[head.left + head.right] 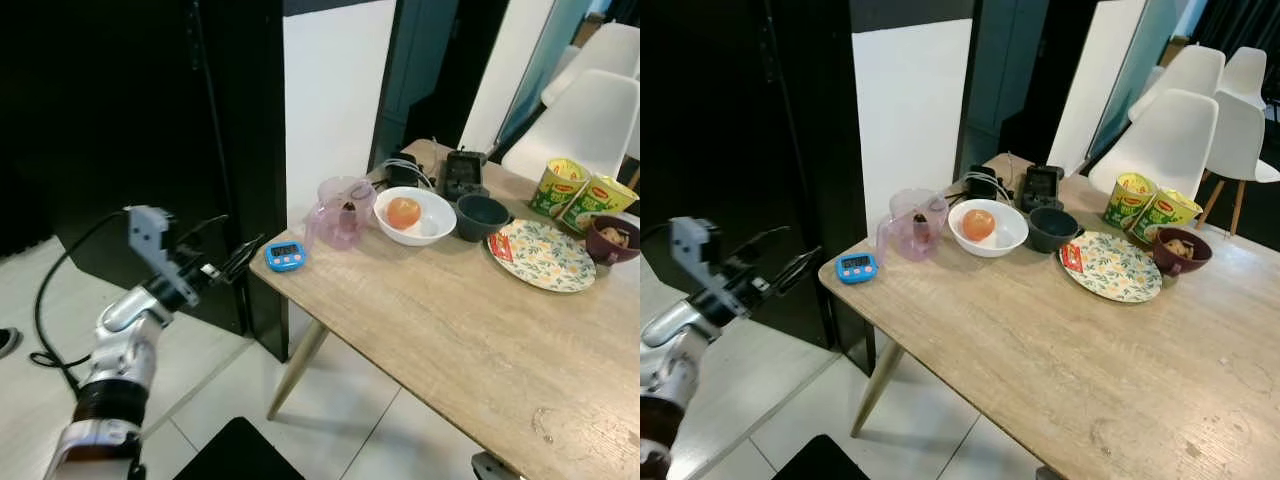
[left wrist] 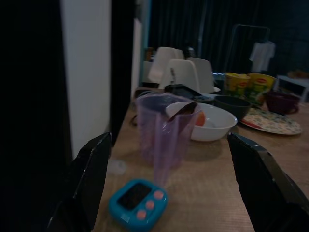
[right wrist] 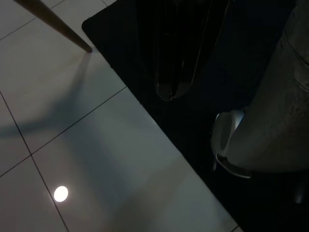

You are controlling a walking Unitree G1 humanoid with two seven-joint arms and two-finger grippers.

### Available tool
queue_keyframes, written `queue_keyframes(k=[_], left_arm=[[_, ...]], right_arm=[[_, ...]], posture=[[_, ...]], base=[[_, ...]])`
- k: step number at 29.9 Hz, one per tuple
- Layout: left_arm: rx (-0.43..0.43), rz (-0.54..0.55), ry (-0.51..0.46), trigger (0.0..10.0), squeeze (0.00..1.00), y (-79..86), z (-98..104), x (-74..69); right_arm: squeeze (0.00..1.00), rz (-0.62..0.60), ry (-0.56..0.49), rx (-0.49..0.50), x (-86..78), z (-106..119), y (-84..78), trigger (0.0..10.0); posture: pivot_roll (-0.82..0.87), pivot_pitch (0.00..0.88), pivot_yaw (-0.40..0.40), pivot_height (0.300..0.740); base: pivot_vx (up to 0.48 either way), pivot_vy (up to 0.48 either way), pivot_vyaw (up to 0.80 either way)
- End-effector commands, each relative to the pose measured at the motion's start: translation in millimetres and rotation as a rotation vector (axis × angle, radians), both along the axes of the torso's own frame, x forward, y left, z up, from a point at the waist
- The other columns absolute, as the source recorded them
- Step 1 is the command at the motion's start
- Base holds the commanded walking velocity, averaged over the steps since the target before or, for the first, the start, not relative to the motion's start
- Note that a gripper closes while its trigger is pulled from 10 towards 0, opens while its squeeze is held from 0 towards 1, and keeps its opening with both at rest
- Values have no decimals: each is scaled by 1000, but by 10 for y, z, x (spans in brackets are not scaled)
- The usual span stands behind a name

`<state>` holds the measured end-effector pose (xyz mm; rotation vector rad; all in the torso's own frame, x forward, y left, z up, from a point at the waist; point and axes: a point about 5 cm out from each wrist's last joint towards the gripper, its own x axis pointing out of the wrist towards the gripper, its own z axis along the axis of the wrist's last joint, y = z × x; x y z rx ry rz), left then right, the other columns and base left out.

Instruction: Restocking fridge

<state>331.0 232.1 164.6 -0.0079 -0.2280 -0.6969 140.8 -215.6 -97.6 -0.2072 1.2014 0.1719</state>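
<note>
Left eye view: wooden bench (image 1: 450, 320) runs from centre toward 4 o'clock; black fridge (image 1: 130, 130) stands at 10 o'clock, beside a white wall panel.
Left tool (image 1: 235, 255): raised off the bench's near corner, at 9 o'clock from the timer; fingers spread apart, holding nothing.
Left tool, wrist view: both black fingers (image 2: 89, 181) flank the scene, wide gap between them, aimed along the benchtop.
Blue timer (image 1: 285, 256): flat on the bench corner, just beside the left tool's tips, not touched.
Purple jug (image 1: 340, 212): upright, at 1 o'clock from the timer, something dark inside, cannot tell what.
White bowl (image 1: 414, 216): at 3 o'clock from the jug, touching or nearly so; an orange-red fruit (image 1: 403, 212) sits in it.
Dark bowl (image 1: 482, 216): just beside the white bowl, at its 3 o'clock.
Patterned plate (image 1: 546, 255): at 4 o'clock from the dark bowl, a red packet on its rim.
Two yellow cans (image 1: 580, 195): side by side at the bench's far edge.
Maroon bowl (image 1: 612, 240): at 3 o'clock from the plate, food inside.
White chairs (image 1: 1185, 110): beyond the bench.
Right tool (image 3: 174, 72): hangs over dark floor mat and pale tiles; too dim, cannot tell its state.
</note>
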Motion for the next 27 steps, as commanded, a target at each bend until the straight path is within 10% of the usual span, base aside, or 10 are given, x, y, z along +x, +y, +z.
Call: queue_keyframes(k=[1, 27], left_arm=[[9, -19, 7, 10000, 0, -81, -39, 32], [52, 17, -56, 10000, 0, -76, 61, 95]], right_arm=[[0, -1, 10, -3, -21, -3, -21, 10000], [0, 2, 7, -64, -62, 6, -141, 10000]], posture=[[64, 0, -96, 740], [42, 0, -132, 740]], base=[[0, 0, 0], [0, 0, -149]])
